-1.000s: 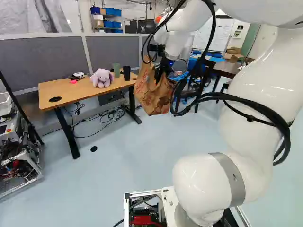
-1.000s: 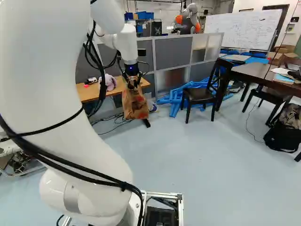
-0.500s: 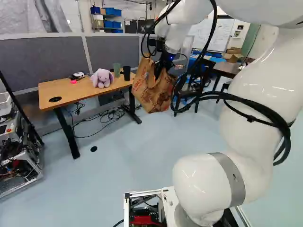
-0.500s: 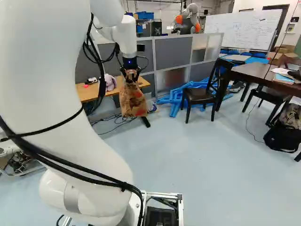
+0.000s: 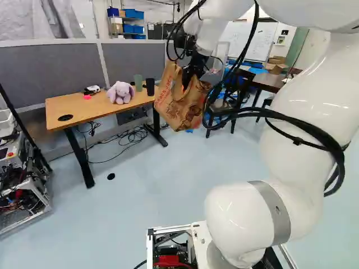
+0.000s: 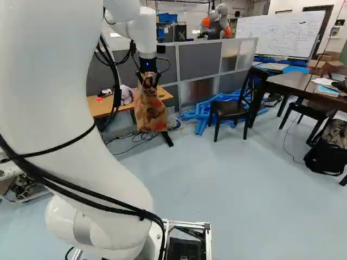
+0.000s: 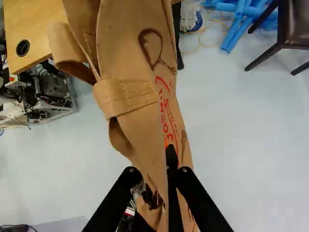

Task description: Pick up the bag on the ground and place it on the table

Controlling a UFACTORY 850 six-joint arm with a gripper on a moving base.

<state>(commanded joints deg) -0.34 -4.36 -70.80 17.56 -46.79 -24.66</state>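
In the left base view my gripper (image 5: 193, 68) holds the brown paper bag (image 5: 180, 106) in the air, close beside the right end of the wooden table (image 5: 84, 115). The bag hangs tilted, its lower part near table height. In the wrist view my gripper (image 7: 166, 166) is shut on the bag (image 7: 137, 48), whose crumpled top rises between the fingers and covers part of them. The right base view shows the bag (image 6: 150, 115) overlapping the table's near end.
On the table are a purple plush toy (image 5: 120, 92), a green cup (image 5: 138, 83) and a dark cup (image 5: 150, 86). A grey partition (image 5: 50, 73) stands behind. A dark chair (image 6: 232, 108), blue tubes (image 6: 203, 111) and another robot (image 6: 219, 19) are farther right.
The arm has raised the bag a little and carried it slightly towards the table side in the left base view. The base and the table have stayed put.
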